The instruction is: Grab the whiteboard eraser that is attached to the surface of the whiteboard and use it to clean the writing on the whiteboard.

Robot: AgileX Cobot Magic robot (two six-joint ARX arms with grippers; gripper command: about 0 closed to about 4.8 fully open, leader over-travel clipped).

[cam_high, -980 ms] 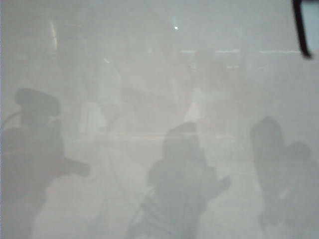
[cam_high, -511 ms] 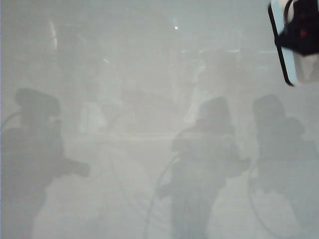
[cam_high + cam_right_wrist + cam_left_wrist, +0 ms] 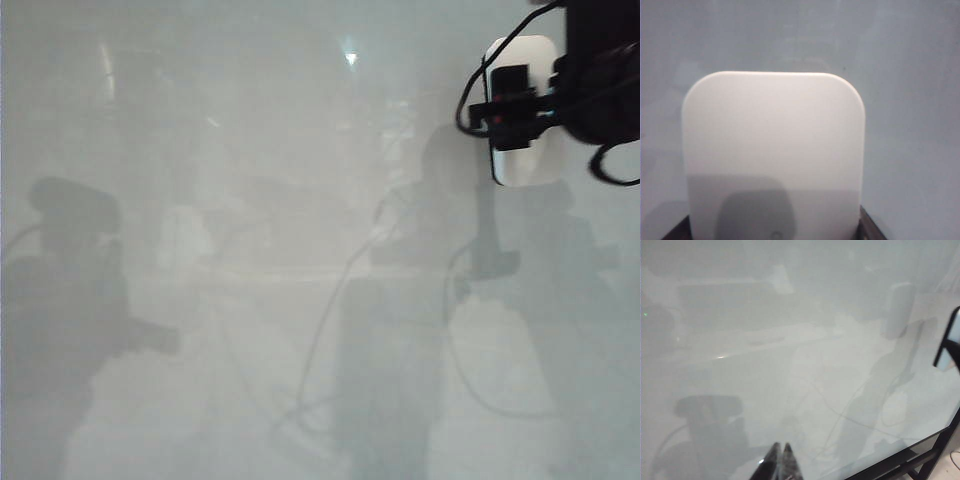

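Observation:
The whiteboard [image 3: 250, 150] fills the exterior view, pale grey and glossy. At its upper right my right gripper [image 3: 512, 108] is shut on the whiteboard eraser [image 3: 525, 160], a white rounded block held over the board. In the right wrist view the eraser [image 3: 772, 150] fills the middle, with the dark jaws at its two lower corners around my right gripper [image 3: 775, 232]. My left gripper [image 3: 781, 449] is shut with nothing in it, its tips together above the whiteboard [image 3: 765, 340]. No writing shows in any view.
Grey shadows of the arms and cables lie across the board, one large at the left [image 3: 70, 300] and another under the right arm [image 3: 480, 260]. The left wrist view shows the board's dark frame edge [image 3: 920, 460].
My right gripper has come down from the top right corner further into view with the eraser. The eraser has turned only slightly. The left arm's shadow has not moved.

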